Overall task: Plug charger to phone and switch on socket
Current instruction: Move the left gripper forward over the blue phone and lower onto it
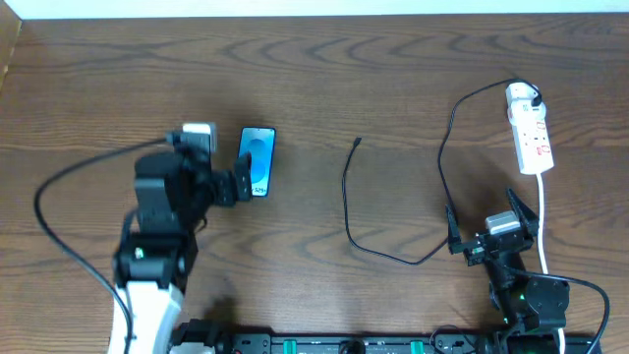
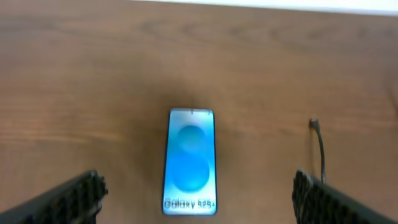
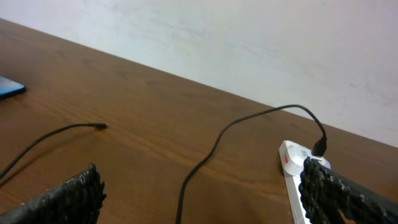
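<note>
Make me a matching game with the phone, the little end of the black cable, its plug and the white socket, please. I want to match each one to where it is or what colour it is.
Things:
1. phone
2. charger tip
3. charger plug
4. socket

Clues:
A. white, far over on the right
B. lying loose in the middle, joined to nothing
C. bright blue screen facing up
D. sitting in the socket's far end

Pairs: 1-C, 2-B, 3-D, 4-A.
</note>
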`<move>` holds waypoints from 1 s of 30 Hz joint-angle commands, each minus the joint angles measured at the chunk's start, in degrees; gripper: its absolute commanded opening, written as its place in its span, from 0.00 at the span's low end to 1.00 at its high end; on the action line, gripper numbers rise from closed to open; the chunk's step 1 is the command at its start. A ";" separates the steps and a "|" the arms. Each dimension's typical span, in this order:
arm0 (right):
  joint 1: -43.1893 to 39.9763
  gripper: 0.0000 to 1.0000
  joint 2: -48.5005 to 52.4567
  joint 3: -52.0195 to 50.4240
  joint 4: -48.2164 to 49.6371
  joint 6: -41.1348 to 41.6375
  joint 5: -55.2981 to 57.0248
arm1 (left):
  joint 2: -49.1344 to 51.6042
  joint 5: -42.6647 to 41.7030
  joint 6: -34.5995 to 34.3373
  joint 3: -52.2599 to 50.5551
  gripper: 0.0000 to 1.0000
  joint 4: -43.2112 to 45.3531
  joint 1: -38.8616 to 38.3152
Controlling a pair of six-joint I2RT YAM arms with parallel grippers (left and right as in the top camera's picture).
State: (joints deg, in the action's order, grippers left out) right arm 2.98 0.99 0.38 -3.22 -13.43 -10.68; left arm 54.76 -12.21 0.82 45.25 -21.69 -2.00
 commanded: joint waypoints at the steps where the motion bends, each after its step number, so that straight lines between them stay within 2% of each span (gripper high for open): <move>1: 0.44 0.99 -0.28 -0.07 -0.22 0.76 -0.20 | 6.32 -1.66 -0.63 9.77 0.98 -4.90 -0.24; 15: 0.44 0.99 -0.28 -0.07 -0.22 0.76 -0.20 | 34.42 -2.16 1.73 47.30 0.98 -34.93 -0.37; 30: 0.44 0.99 -0.28 -0.07 -0.22 0.76 -0.20 | 42.27 -2.08 0.17 47.50 0.98 -35.47 -0.85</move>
State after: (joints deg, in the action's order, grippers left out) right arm 2.98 0.99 0.38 -3.20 -13.43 -10.66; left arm 95.35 -13.85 1.50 92.01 -56.69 -2.37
